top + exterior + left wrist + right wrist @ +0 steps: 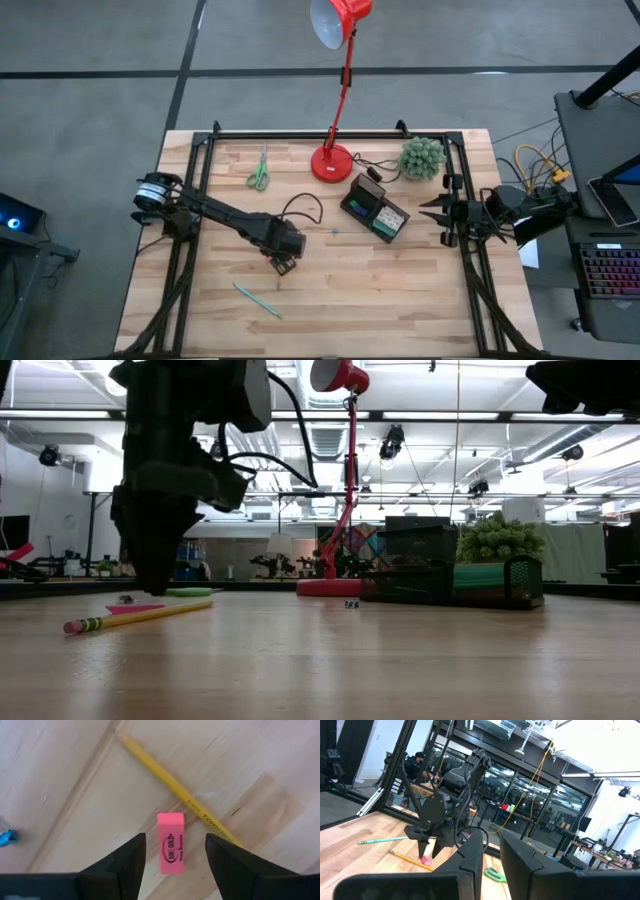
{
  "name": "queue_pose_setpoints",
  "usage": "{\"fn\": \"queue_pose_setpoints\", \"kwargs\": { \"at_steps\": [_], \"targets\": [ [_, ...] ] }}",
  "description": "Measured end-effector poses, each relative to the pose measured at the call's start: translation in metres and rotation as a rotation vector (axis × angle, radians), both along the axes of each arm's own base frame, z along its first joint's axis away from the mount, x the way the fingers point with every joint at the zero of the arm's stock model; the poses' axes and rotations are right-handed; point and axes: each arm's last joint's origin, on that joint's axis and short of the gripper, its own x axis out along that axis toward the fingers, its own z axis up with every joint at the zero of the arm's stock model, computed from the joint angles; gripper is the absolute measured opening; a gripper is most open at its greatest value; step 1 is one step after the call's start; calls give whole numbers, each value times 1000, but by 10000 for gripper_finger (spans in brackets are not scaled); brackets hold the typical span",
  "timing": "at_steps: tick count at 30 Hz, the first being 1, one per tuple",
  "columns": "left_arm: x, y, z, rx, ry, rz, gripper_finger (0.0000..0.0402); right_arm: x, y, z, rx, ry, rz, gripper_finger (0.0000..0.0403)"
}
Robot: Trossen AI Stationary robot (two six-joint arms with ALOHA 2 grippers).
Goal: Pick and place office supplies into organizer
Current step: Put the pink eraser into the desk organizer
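A pink eraser (171,842) lies flat on the wooden surface (400,290), just beside a yellow pencil (175,787) that runs slantwise past it. The left gripper (175,857) hangs directly over the eraser with its fingers (127,862) spread to either side of it, open and holding nothing. In the high view this gripper (284,262) sits near the middle of the surface, with a teal pen (257,300) lying nearer the front edge and green-handled scissors (259,177) toward the back. The black organizer (374,209) stands to the right of centre, between the red lamp base (332,163) and a green plant (422,157). The right gripper (436,211) waits at the right edge, its fingers (470,857) only narrowly apart and empty.
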Motion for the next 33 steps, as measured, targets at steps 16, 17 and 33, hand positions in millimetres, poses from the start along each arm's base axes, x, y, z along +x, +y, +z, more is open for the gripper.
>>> {"fn": "queue_pose_setpoints", "kwargs": {
  "at_steps": [16, 17, 33],
  "targets": [
    [-14, 2, -23, -18, 27, -2, 191, 0, 0, 0, 0, 0, 0, 56],
    [-14, 2, -24, -18, 26, -2, 191, 0, 0, 0, 0, 0, 0, 56],
    [-22, 5, -36, -13, 46, -87, 180, 0, 0, 0, 0, 0, 0, 56]
  ]
}}
